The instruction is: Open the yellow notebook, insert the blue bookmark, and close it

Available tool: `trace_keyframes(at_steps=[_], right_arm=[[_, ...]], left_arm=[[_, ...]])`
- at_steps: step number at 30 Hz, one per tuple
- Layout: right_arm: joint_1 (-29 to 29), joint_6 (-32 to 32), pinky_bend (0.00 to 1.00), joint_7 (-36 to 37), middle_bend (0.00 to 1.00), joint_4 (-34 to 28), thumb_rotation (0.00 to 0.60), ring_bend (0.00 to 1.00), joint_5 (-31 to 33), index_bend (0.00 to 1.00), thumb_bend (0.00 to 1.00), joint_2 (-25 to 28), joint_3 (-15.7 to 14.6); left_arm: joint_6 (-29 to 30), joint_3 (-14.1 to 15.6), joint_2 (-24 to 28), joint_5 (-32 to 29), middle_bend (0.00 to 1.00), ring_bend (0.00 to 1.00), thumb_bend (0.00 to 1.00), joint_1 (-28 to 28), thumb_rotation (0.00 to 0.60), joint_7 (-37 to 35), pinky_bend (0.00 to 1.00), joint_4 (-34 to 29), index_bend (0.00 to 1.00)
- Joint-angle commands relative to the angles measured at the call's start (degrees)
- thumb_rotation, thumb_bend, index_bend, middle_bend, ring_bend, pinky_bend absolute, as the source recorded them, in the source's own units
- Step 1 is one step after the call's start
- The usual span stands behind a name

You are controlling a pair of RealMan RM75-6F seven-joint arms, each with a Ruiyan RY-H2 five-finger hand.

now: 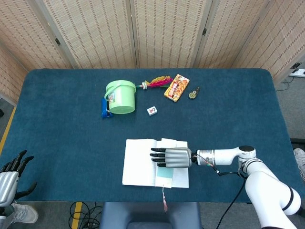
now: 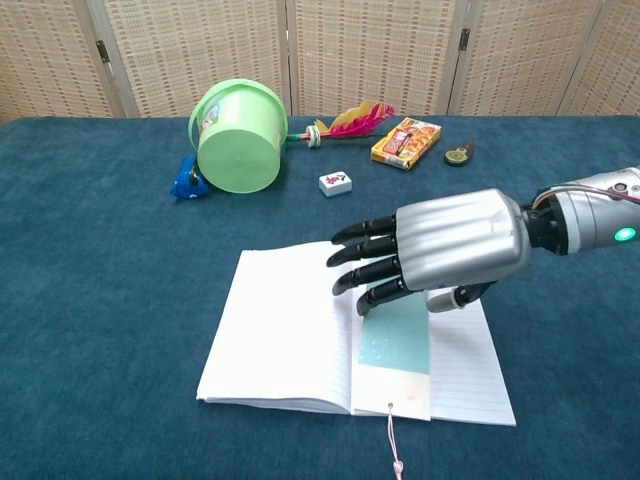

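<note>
The notebook (image 1: 139, 162) (image 2: 280, 330) lies open near the table's front edge, its white lined pages up. The pale blue bookmark (image 1: 164, 180) (image 2: 395, 340) lies lengthwise on the right page beside the spine, and its tassel cord (image 2: 393, 450) hangs over the front edge. My right hand (image 1: 172, 157) (image 2: 440, 245) reaches in from the right and holds the bookmark's far end, fingers stretched out over the spine, thumb tucked beneath. My left hand (image 1: 12, 174) hangs off the table's front left corner, fingers apart and holding nothing.
At the back of the table a green bucket (image 1: 121, 97) (image 2: 237, 135) lies on its side, with a blue object (image 2: 186, 182) against it. To its right are a feather shuttlecock (image 2: 350, 120), an orange snack box (image 2: 405, 142), a small tile (image 2: 335, 182) and a dark trinket (image 2: 460, 154).
</note>
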Motion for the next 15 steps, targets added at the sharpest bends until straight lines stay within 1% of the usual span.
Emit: trace_keyframes(at_steps=[1, 10, 15], right_arm=[[0.3, 0.2, 0.0, 0.5, 0.13, 1.1, 0.6, 0.0, 0.6, 0.31, 0.26, -0.7, -0.5], [1.4, 0.8, 0.0, 1.3, 0.13, 4.1, 0.6, 0.0, 2.0, 0.31, 0.21, -2.2, -1.8], [1.7, 1.6, 0.0, 1.4, 0.12, 5.1, 0.6, 0.0, 2.3, 0.31, 0.21, -2.6, -2.9]], left_arm=[[0.0, 0.0, 0.0, -0.1, 0.06, 0.17, 0.29, 0.0, 0.6, 0.0, 0.22, 0.0, 0.18], [-0.2, 0.0, 0.0, -0.3, 0.06, 0.17, 0.29, 0.0, 0.6, 0.1, 0.22, 0.2, 0.18], [-0.1, 0.0, -0.1, -0.4, 0.06, 0.17, 0.29, 0.1, 0.6, 0.1, 0.22, 0.1, 0.18]])
